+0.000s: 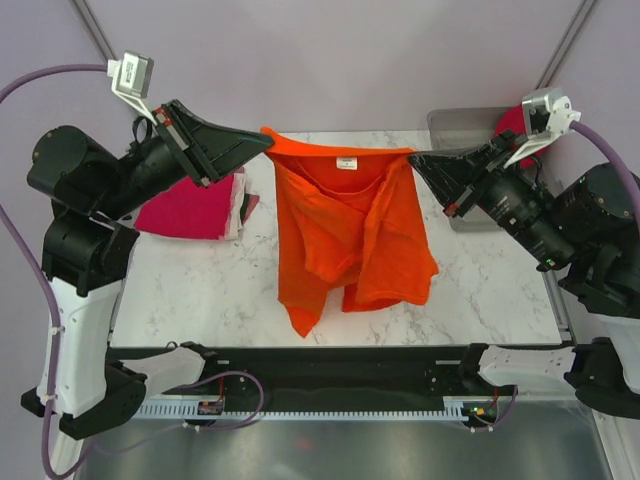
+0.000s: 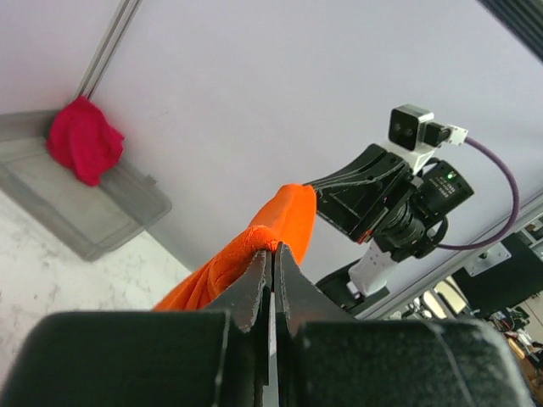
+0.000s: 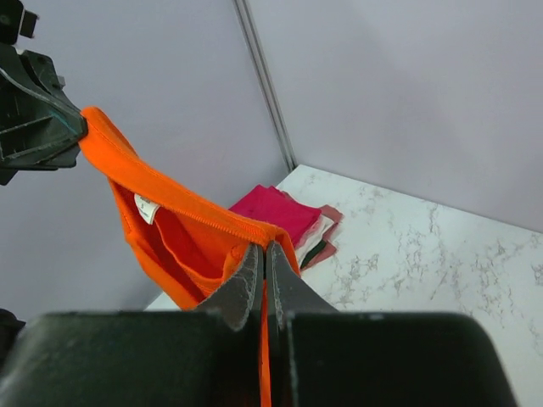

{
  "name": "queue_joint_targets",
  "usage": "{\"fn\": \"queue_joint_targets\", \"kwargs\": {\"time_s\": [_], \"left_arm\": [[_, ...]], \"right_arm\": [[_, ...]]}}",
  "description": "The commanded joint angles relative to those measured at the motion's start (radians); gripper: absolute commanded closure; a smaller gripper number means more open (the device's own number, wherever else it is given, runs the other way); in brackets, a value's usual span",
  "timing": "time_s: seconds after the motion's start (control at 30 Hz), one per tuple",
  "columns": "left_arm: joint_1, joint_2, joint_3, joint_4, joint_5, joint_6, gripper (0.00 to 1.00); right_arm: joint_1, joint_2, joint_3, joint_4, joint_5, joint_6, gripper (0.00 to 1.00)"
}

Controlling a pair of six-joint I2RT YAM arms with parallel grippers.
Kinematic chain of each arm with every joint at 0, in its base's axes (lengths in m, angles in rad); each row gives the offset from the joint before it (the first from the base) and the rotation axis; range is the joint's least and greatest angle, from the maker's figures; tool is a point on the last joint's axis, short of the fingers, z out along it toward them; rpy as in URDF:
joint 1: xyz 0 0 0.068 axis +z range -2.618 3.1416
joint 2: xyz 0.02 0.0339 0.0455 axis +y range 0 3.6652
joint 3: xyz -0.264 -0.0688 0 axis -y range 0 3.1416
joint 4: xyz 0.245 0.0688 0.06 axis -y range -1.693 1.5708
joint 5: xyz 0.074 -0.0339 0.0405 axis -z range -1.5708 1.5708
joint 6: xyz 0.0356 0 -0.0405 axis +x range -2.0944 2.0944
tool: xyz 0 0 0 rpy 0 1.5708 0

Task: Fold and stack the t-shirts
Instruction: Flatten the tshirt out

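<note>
1. White marble-patterned table top point(image 1: 490, 290): I see bare surface on my side of the load.

2. Bright orange cotton t-shirt point(image 1: 345, 230): it hangs over the middle of the table, strung by its shoulder line between the two arms. The collar and its white label are at the top and the body hangs bunched and twisted. From overhead I cannot tell whether the lower hem touches the marble.

3. Left gripper point(image 1: 264, 141): its fingers are pressed together on the shirt's left shoulder edge, and only a thin fold sits between them.

4. Right gripper point(image 1: 416, 158): clamped the same way on the opposite shoulder seam.

5. Folded stack of crimson and pale pink shirts point(image 1: 190, 208): it lies on the table under the left arm, just beside the hanging cloth.

6. Clear grey plastic bin point(image 1: 452, 122): it sits at the far right corner, with a crumpled crimson shirt point(image 1: 510, 120) inside.

Risks, as I judge them:
- Both holds are shallow, so a pull outward could strip an edge free.
- The twisted body may land creased if I lower it without spreading it.
- A leftward swing could drag cloth across the stack and upset it.
</note>
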Motion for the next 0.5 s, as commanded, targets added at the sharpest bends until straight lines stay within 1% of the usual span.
{"fn": "queue_joint_targets", "kwargs": {"time_s": [0.0,0.07,0.1,0.13,0.17,0.23,0.27,0.3,0.33,0.37,0.4,0.43,0.47], "left_arm": [[0.004,0.082,0.171,0.029,0.028,-0.079,0.98],[0.004,0.118,0.228,0.029,0.04,-0.086,0.98],[0.004,0.129,0.222,0.029,0.034,-0.083,0.98],[0.003,0.124,0.204,0.027,0.026,-0.065,0.98],[0.004,0.118,0.14,0.029,0.002,-0.053,0.98],[0.004,0.083,0.051,0.029,-0.027,-0.016,0.98],[0.004,0.071,-0.044,0.029,-0.061,-0.001,0.98],[0.004,0.06,-0.092,0.03,-0.079,0.015,0.98],[0.006,0.042,-0.138,0.03,-0.099,0.047,0.98],[0.006,0.034,-0.219,0.03,-0.139,0.061,0.98],[0.006,0.028,-0.255,0.03,-0.161,0.079,0.98],[0.006,0.019,-0.284,0.03,-0.182,0.114,0.98],[0.004,0.006,-0.33,0.03,-0.234,0.131,0.98]], "right_arm": [[-0.004,0.079,0.187,-0.047,0.04,-0.033,1.0],[-0.003,0.134,0.254,-0.052,0.059,-0.059,1.0],[-0.004,0.147,0.275,-0.05,0.081,-0.083,1.0],[-0.004,0.165,0.271,-0.043,0.122,-0.094,1.0],[-0.004,0.171,0.259,-0.036,0.144,-0.105,1.0],[-0.004,0.168,0.158,0.008,0.178,-0.128,1.0],[-0.003,0.164,0.109,0.032,0.216,-0.136,1.0],[-0.004,0.164,0.013,0.055,0.24,-0.143,1.0],[-0.007,0.162,-0.032,0.103,0.279,-0.16,1.0],[-0.015,0.165,-0.072,0.128,0.329,-0.166,1.0],[-0.027,0.168,-0.144,0.149,0.331,-0.168,1.0],[-0.07,0.179,-0.17,0.183,0.314,-0.162,1.0],[-0.094,0.188,-0.193,0.195,0.293,-0.153,1.0]]}}
